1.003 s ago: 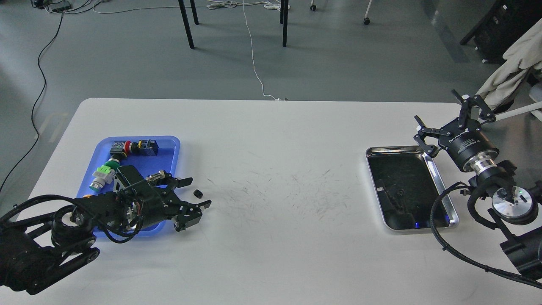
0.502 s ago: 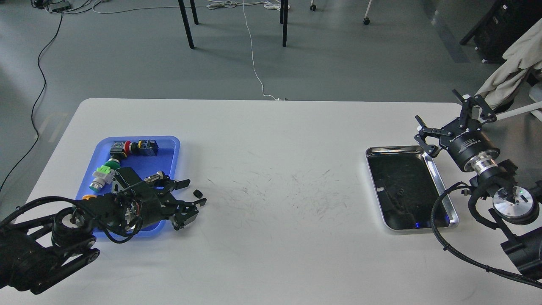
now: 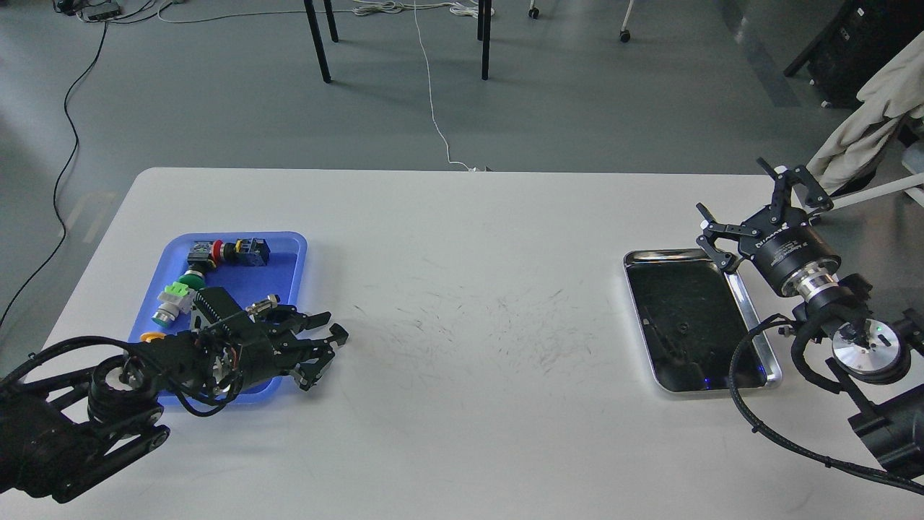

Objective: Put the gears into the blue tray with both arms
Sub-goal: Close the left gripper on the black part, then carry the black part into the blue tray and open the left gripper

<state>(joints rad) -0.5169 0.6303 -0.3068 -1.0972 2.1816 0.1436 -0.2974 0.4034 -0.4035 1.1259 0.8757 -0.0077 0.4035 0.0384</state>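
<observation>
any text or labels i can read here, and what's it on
Right gripper: a short line of white print runs along its black round body, too small and blurred to read.
Button switches in the blue tray: no readable markings.
Steel tray, table, left gripper: no text visible.

White lettering showing on black cylindrical body of right gripper, too small and tilted for reading. No other text, label, brand, number or sign appearing legible anywhere in head view.
</observation>
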